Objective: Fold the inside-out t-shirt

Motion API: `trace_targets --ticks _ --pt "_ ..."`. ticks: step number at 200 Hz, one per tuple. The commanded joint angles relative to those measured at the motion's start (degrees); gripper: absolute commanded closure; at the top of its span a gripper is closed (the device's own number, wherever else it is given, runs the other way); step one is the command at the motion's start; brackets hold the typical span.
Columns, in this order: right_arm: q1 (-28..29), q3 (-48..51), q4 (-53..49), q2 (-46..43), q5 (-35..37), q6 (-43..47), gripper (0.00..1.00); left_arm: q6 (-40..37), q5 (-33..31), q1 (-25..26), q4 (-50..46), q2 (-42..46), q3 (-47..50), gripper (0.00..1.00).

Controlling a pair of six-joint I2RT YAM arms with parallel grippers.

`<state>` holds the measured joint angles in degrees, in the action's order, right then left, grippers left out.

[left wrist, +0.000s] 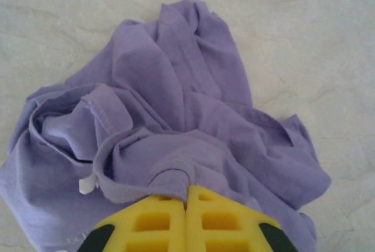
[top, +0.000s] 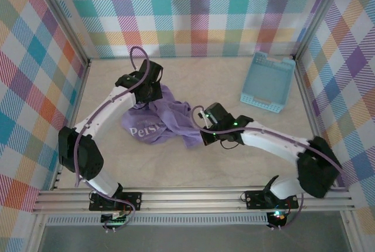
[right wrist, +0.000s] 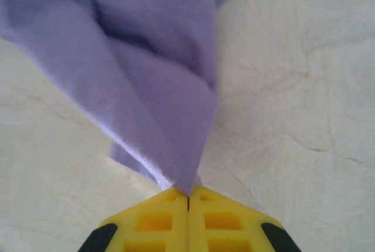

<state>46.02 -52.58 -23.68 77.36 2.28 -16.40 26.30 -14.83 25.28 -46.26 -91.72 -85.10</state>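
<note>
Firstly, hold right gripper (right wrist: 187, 195) pinched firmly on near hem of t-shirt (top: 161, 120); lift evenly with left gripper (left wrist: 186, 192), likewise pinched on a bunched fold farther back. Note crumpled lavender heap mid-table, pale lettering showing, well apart from basket (top: 268, 82).

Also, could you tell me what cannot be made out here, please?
Top view: the t-shirt lettering beyond "Pers", buried in folds.
Left wrist view: the fabric inside the shut left jaws, covered by them; the shirt's near edge, cut off by the frame.
Right wrist view: which part the shut right jaws hold; the cloth runs off the top edge, blurred.
</note>
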Motion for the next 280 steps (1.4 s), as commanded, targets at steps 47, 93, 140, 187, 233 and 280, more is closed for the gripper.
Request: trace_targets --ticks 47,93,140,187,233,280 --pt "0.1 -9.9 -7.7 -22.2 9.6 6.3 1.00 1.3 7.0 0.2 11.3 13.8 -0.5 1.00" --pt "-0.8 -16.9 -13.0 -25.9 15.9 9.1 1.00 -0.3 12.6 3.7 7.3 6.5 -18.2 1.00" --pt "1.2 -15.8 -8.8 -25.6 0.6 9.8 1.00 -2.0 0.9 3.7 7.2 12.6 -12.6 1.00" --pt "15.3 -8.4 2.2 -8.7 -5.9 8.3 1.00 0.0 5.8 -12.0 10.0 23.0 12.3 1.00" --pt "18.8 -8.2 8.2 8.2 -8.5 5.5 0.81 5.0 2.8 -18.0 10.9 29.9 29.7 1.00" --pt "5.6 -10.1 5.8 6.9 -3.5 1.4 0.43 7.0 2.9 -19.3 12.9 35.1 39.3 1.00"
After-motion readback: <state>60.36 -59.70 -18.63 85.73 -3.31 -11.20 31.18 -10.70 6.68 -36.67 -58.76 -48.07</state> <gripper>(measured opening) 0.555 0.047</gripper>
